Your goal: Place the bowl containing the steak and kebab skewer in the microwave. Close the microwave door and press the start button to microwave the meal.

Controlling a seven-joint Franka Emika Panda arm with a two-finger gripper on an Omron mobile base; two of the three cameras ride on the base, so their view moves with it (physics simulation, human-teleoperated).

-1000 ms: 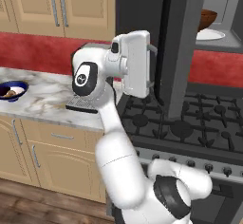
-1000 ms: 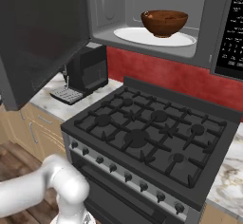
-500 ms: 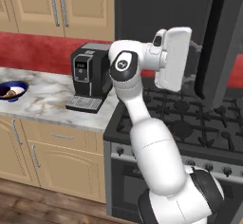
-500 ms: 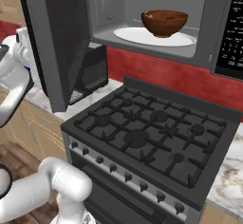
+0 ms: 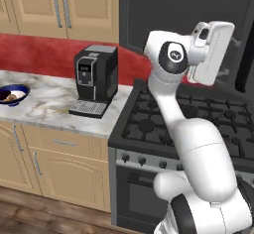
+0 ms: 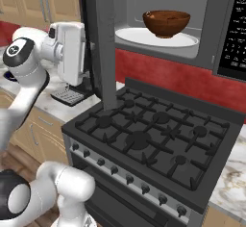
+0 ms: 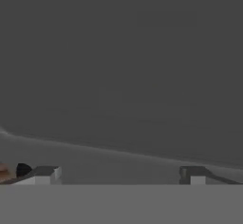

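One bowl (image 6: 166, 23) sits inside the microwave (image 6: 163, 43).

The bowl (image 6: 166, 22) is showing a brown wooden grain with a slight sheen, sitting on a smooth white plate (image 6: 156, 37) that could be glass or ceramic; the render is too soft to tell. The microwave door (image 6: 103, 43) is looking like flat matt dark grey, without reflections. The stove (image 6: 158, 139) is wearing matt black cast-looking grates (image 6: 149, 131). The coffee machine (image 5: 95, 79) is reading as black plastic, faintly glossy. The counter (image 5: 49, 106) is looking like polished veined marble, the cabinets (image 5: 62, 7) pale wood with brushed metal handles (image 5: 59, 2), and the robot arm (image 5: 183, 129) glossy white plastic.
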